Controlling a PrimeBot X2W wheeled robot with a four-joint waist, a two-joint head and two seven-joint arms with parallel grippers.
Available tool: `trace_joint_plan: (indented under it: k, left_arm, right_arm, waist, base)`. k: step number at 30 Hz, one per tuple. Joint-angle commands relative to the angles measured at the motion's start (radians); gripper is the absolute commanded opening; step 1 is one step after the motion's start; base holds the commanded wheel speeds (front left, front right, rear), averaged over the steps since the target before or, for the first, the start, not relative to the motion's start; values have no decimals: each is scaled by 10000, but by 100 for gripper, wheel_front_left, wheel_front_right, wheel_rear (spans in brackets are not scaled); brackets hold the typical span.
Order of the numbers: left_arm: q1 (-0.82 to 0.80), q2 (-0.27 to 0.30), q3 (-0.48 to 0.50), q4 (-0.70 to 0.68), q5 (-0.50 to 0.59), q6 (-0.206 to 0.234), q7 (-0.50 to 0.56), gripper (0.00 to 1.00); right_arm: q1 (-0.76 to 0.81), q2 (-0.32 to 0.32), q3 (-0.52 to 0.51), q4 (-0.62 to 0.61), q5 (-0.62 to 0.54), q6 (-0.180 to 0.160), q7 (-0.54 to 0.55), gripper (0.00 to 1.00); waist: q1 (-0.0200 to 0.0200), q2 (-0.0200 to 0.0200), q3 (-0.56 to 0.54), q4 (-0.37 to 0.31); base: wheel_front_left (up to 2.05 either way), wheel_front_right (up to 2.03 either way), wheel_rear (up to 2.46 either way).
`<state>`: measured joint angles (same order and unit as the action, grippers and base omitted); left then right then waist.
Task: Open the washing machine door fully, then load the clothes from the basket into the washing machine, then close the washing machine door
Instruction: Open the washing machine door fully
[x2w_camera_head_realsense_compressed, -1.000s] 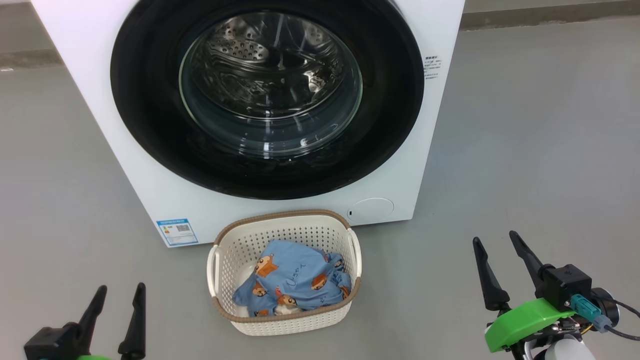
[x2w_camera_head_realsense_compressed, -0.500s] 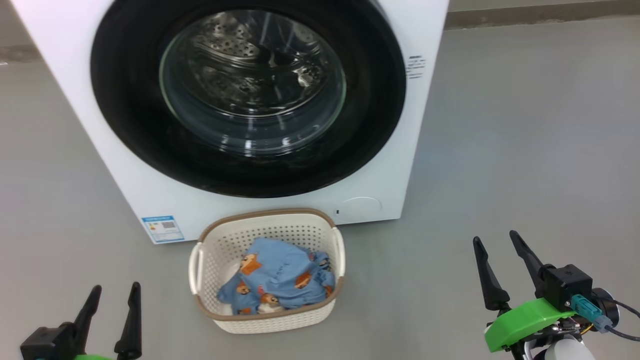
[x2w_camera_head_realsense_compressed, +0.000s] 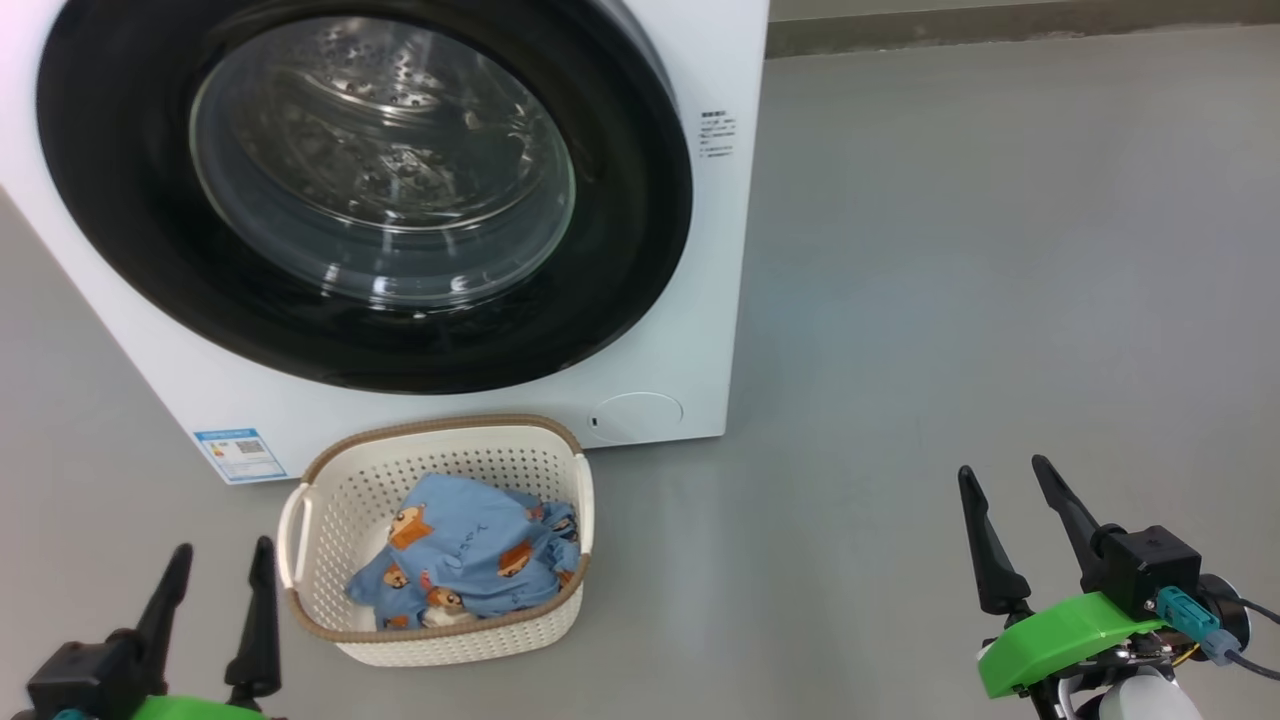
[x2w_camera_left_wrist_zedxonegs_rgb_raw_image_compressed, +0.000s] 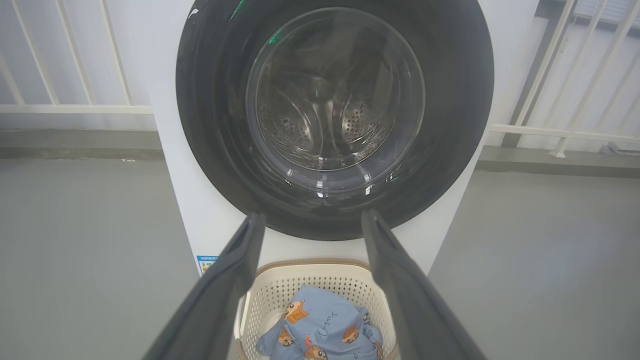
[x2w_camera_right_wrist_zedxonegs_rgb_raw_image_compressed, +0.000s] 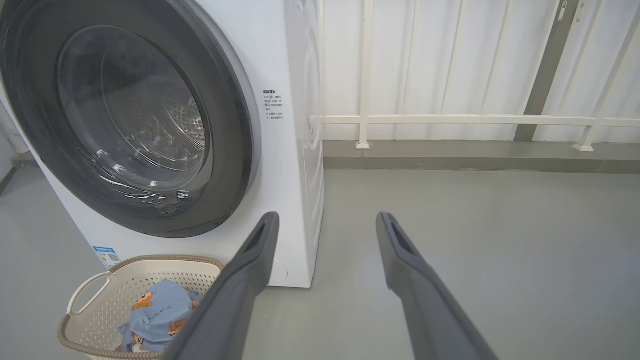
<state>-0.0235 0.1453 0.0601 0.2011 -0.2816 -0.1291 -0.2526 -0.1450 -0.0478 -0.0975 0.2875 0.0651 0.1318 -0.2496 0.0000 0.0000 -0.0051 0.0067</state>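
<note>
The washing machine door (x2w_camera_head_realsense_compressed: 365, 190) was closed, far left. The basket (x2w_camera_head_realsense_compressed: 460, 470) holding the clothes (x2w_camera_head_realsense_compressed: 470, 560) sat just nearer, on the floor (x2w_camera_head_realsense_compressed: 950, 250). The left gripper (x2w_camera_head_realsense_compressed: 223, 545) and right gripper (x2w_camera_head_realsense_compressed: 1002, 465) stood wide apart, empty.

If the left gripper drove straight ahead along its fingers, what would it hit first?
Probably the washing machine door, near its lower black rim; the left gripper points just above the basket. Depth is unclear.

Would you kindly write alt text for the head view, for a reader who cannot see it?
A white front-loading washing machine has its round black-rimmed glass door shut; before it on the grey floor sits a cream perforated plastic basket holding light-blue cartoon-print clothes. The left gripper and right gripper hover open and empty at the lower corners.
</note>
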Motion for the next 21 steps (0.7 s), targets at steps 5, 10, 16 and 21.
trace_joint_plan:
  k: [5, 10, 16, 21]
  left_arm:
    - [-216, 319, 147, -485, -9, -16, -92, 100]
    - [-138, 343, 85, -612, -22, -16, -92, 100]
    - [-101, 351, 76, -697, -13, -16, -92, 100]
    - [-103, 349, 59, -699, -13, -16, -92, 100]
  right_arm:
    - [-259, -24, 280, -349, 202, -11, -122, 100]
    - [-243, -24, 323, -374, 258, -11, -122, 100]
    - [-234, -24, 369, -372, 275, -11, -122, 100]
    - [-234, -24, 344, -336, 285, -11, -122, 100]
  waist:
    - [0, 0, 27, 10]
    - [0, 0, 36, 12]
    - [0, 0, 42, 21]
    - [0, 0, 16, 32]
  base:
    - [32, 32, -64]
    - [2, 2, -4]
    - [0, 0, 0]
    - [0, 0, 0]
